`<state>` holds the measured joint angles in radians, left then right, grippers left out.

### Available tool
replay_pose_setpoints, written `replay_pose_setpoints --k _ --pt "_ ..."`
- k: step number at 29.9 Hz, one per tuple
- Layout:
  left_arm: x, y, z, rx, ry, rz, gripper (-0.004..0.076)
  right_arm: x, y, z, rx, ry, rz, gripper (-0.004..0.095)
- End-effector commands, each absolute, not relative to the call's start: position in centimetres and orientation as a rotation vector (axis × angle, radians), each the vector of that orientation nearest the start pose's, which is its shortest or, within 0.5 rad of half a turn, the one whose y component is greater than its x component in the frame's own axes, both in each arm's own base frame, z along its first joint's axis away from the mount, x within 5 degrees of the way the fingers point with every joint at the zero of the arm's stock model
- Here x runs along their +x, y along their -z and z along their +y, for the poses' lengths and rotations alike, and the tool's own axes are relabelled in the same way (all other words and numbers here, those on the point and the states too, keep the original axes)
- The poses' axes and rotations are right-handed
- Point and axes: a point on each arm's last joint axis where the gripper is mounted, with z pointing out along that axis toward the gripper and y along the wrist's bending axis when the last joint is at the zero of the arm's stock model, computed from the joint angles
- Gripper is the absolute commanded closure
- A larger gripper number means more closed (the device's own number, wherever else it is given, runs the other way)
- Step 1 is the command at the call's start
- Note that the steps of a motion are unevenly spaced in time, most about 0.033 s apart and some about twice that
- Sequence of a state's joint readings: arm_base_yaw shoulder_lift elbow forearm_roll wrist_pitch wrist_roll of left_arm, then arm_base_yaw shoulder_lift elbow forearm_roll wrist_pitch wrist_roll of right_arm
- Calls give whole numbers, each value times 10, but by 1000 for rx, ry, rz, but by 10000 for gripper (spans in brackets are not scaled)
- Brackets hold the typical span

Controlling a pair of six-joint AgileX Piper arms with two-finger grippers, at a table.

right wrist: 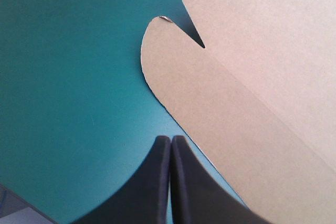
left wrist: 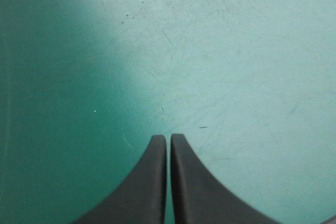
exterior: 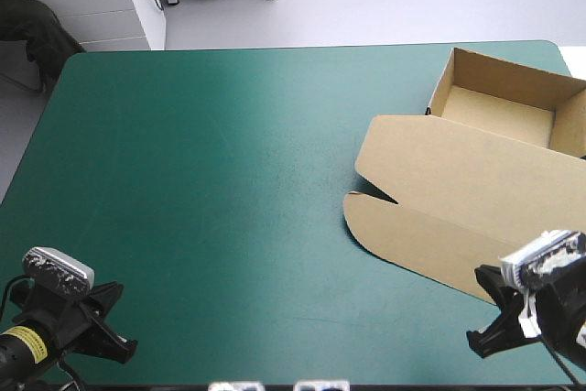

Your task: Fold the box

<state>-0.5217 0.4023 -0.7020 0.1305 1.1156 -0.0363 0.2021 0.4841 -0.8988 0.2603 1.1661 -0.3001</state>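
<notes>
**Item 1: box (exterior: 458,194).** Brown board, formed as an open tray (exterior: 508,107) with its walls raised. The lid (right wrist: 262,77) slopes down toward the bench (exterior: 229,180). The whole piece sits ahead of the right gripper (right wrist: 170,139) and well apart from the left gripper (left wrist: 168,137). The tray end lies farthest from the right fingers, and the lid's rounded flap (right wrist: 173,72) lies nearest.

**Item 2: right gripper.** The black fingers are pressed together into one pointed arch and hold nothing. The flap's curved edge runs just ahead of the tips and close along one side. I cannot tell whether board and fingers touch. I judge the gripper sits here because this is the nearest loose edge, handy if the flap needs creasing. The fingers would have to part first.

**Item 3: left gripper.** The fingers are together and empty. Ahead of the tips I see only bare teal-green cover (left wrist: 236,51), with no board near them. I read this as a parked pose, clear of the work.

**Condition.** With the walls standing, I judge the fold largely done. Risk: a shut gripper nudging the sloping lid could slide the whole tray.
</notes>
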Motion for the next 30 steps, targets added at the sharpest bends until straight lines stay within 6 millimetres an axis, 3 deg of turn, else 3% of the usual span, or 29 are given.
replay_pose_setpoints --k 1,8,14,30 --pt "50 -326 -17 547 149 2193 715 33 -358 29 -537 -274 2060 924" --pt "53 -293 -21 582 140 2291 715 26 -311 26 -522 -259 2059 924" --pt "55 -288 -22 594 138 2286 715 27 -290 26 -521 -261 2093 924" --pt "60 -282 -28 582 188 2223 715 26 -283 20 -553 -173 2156 926"
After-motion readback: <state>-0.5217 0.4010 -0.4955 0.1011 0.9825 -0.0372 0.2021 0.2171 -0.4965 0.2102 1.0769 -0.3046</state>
